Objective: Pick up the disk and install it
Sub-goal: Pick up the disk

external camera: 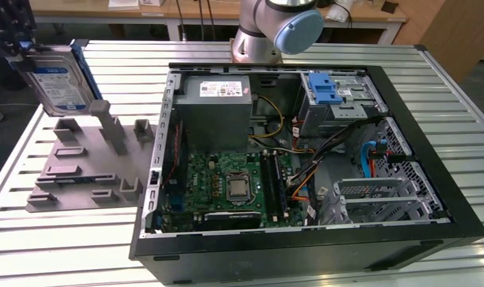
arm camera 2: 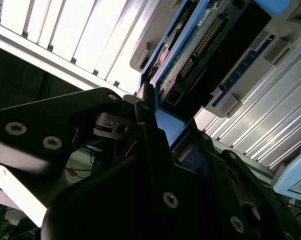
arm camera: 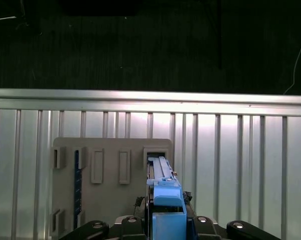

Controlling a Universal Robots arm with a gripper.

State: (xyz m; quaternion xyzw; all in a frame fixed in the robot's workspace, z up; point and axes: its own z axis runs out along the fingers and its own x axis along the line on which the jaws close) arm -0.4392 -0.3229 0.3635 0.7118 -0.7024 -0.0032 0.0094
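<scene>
Half of the job looks done to us: the pick-up is made and the install is not. At the exterior view's left, over the tabletop's (external camera: pixel 67 239) far corner, the gripper (external camera: pixel 20 48) holds the disk (external camera: pixel 57 86) upright in the air, clear of the grey fixture board (external camera: pixel 74 173) that lies below it along the tabletop's left edge. In both wrist views we see the black fingers (arm camera 2: pixel 146 107) clamped on the drive's blue rail (arm camera: pixel 164 192), with the connector end of the disk (arm camera 2: pixel 205 45) facing back toward the wrist. The drive's face carries a white-and-blue label (external camera: pixel 55 81) whose print we cannot make out. Further right, filling the middle of the tabletop, stands the open computer case (external camera: pixel 306 263). Inside it, toward its far wall, is the grey power supply (external camera: pixel 218 113) with a white sticker (external camera: pixel 222 89), also unreadable to us, and a green motherboard (external camera: pixel 226 185) nearer the front. Right of those, in the case's far right corner, sits the metal drive cage (external camera: pixel 342 110) with its blue latch (external camera: pixel 325 89). We judge the open, empty metal cage in the case's near right part to be the disk's place, and it is well apart from the held drive, across the whole case.
</scene>
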